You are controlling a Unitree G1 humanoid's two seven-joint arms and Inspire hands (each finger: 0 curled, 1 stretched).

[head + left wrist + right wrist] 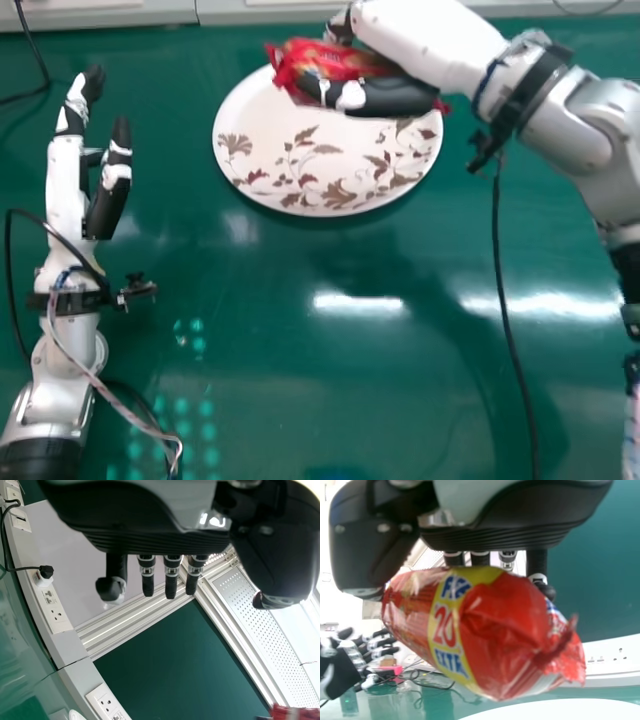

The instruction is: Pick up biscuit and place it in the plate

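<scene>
Head view: my right robot hand point(385, 97) was clamped on the red packet point(335, 55), held over the far part of the plate point(262, 115), whose leaf pattern was plain there. The right wrist view added the packet's yellow band and crumpled end, the wrapper lying between thumb and fingers. My left robot hand point(106, 205) was idle left of the plate, fingers straight and apart; its wrist view added sockets point(57, 614).
</scene>
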